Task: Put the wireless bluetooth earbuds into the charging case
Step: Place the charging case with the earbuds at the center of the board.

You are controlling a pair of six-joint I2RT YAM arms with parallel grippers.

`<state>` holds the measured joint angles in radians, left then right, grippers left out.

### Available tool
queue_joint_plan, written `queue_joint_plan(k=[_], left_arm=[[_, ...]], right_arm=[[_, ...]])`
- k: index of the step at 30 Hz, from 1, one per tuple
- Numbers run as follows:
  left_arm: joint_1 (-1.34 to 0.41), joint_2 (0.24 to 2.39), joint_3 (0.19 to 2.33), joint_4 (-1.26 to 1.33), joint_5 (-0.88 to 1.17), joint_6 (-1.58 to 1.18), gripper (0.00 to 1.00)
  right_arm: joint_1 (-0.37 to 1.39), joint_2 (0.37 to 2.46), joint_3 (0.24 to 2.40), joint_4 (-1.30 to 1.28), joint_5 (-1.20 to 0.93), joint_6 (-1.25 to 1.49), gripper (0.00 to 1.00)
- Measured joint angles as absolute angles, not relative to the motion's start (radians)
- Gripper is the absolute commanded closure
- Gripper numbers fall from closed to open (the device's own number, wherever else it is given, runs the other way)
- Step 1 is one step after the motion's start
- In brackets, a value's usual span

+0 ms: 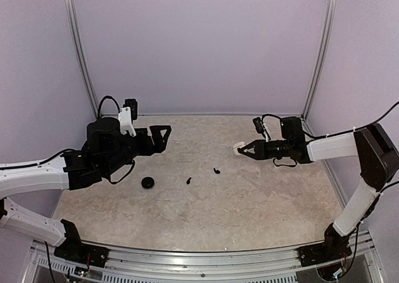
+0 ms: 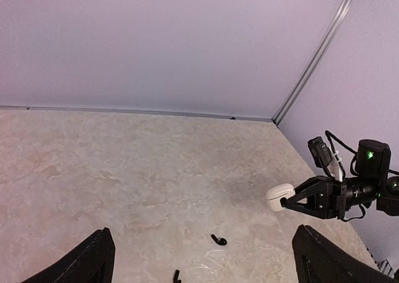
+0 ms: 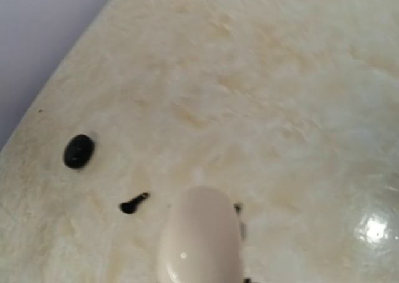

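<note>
Currently nearest: round black case [image 1: 148, 182] flat on the table [image 1: 262, 220], black earbud [image 1: 189, 181] near it on the right, second black earbud [image 1: 216, 170] a bit past that, none touching. Left gripper [image 1: 164, 138] hangs above and behind them, jaws fully apart, empty. Further right, right gripper [image 1: 245, 149] is clamped on the white case [image 1: 239, 147], held off the surface. Likely next: left takes a black bud. Drop straight down, straddle the stem, close slowly so it doesn't squirt out.

Table [image 1: 262, 214]: black case [image 1: 148, 182], black earbuds [image 1: 189, 181]
</note>
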<state>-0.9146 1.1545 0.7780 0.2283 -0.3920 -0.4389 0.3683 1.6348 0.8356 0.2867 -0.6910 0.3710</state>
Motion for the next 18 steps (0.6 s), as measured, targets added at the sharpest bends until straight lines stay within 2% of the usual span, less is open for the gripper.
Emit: queue_joint_plan(k=[9,18], left_arm=[[-0.853,1.171,0.778,0.072,-0.422,-0.594,0.01],[-0.815,1.171,0.771,-0.028,-0.438,-0.699,0.01]], right_arm=[[0.341,1.866,0.969,0.274,-0.702,0.366,0.95],[0.337,2.000,1.036,0.239,-0.676,0.354,0.75]])
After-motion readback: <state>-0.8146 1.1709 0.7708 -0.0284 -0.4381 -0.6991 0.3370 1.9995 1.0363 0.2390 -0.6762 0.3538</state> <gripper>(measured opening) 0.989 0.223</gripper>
